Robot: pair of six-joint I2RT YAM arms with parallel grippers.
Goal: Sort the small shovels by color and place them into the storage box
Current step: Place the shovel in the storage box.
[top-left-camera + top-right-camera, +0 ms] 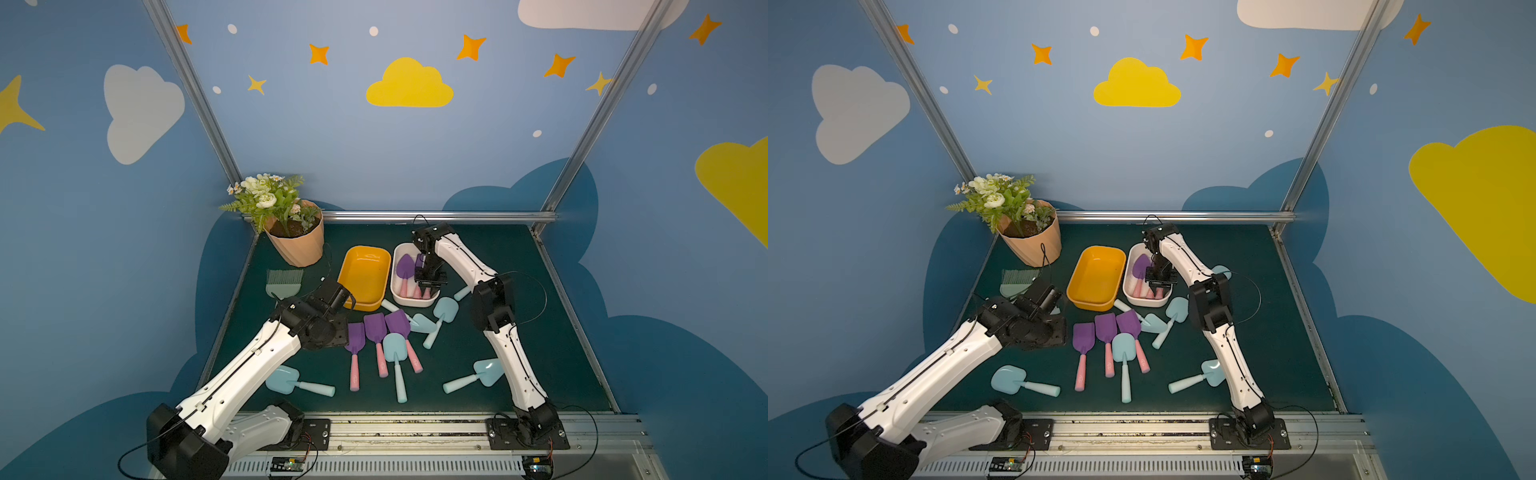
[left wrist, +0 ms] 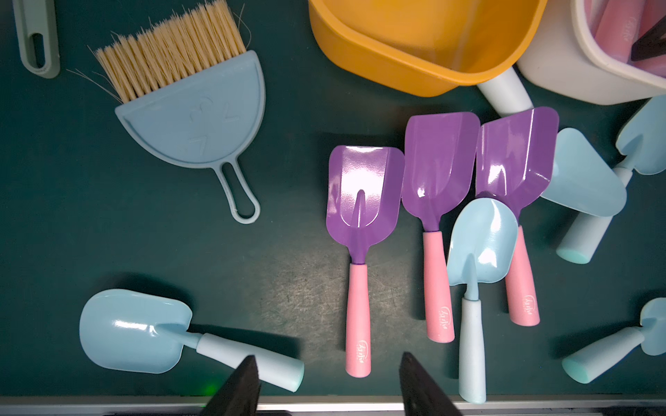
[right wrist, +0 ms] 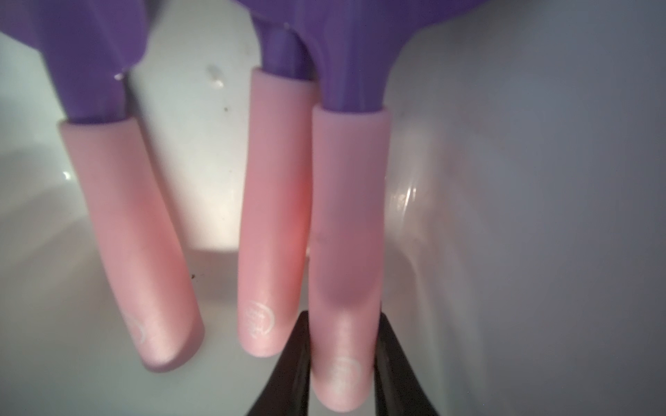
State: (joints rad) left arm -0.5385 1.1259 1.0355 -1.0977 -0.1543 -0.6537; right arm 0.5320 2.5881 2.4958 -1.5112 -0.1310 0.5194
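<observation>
The left claw [image 2: 328,360] hangs open and empty over the counter [image 1: 457,353] at 8 o'clock. Mid-counter, a blue shovel [image 1: 394,347] overlaps one of three purple shovels [image 1: 375,326]. Toward 12, the yellow tub [image 1: 361,274] is empty; the right claw [image 3: 342,324] pinches a pink-handled shovel [image 3: 347,234] inside the white tub [image 1: 409,301].

glossy purple blades [image 2: 364,194], seemingly matt pink handles [image 2: 358,317]

No legible text — only blurred white logos [image 2: 362,357] on pink handles [image 2: 358,309]

green table [image 1: 557,365] with shovels [image 1: 375,328], tubs [image 1: 363,278], flowerpot [image 1: 297,249], brush [image 1: 284,282]
</observation>
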